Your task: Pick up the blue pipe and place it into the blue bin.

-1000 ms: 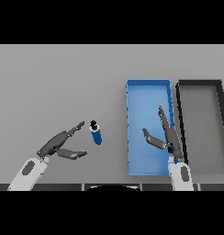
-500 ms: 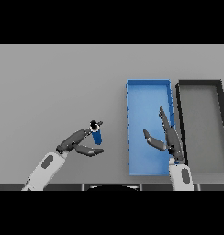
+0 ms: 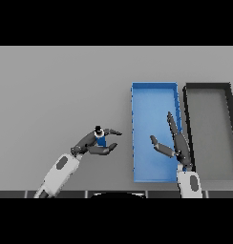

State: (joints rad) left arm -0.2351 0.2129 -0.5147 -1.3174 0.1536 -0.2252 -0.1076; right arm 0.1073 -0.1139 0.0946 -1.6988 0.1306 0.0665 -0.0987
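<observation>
The grey table (image 3: 51, 86) carries two bins toward its right edge: the dark bin (image 3: 229, 128) nearest that edge, and the blue bin (image 3: 154, 97) just left of it, with a narrow gap between them. My right hand (image 3: 178, 145) hangs over the blue bin with its fingers straight and relaxed, holding nothing. My left hand (image 3: 92, 145) is near the front edge of the table, left of the blue bin. A second ago this hand was open beside the pipe (image 3: 100, 139); now its fingers and thumb are curled round the pipe, whose dark cap shows above them. I judge the grasp is made, so next comes lifting and carrying it right, into the blue bin.
</observation>
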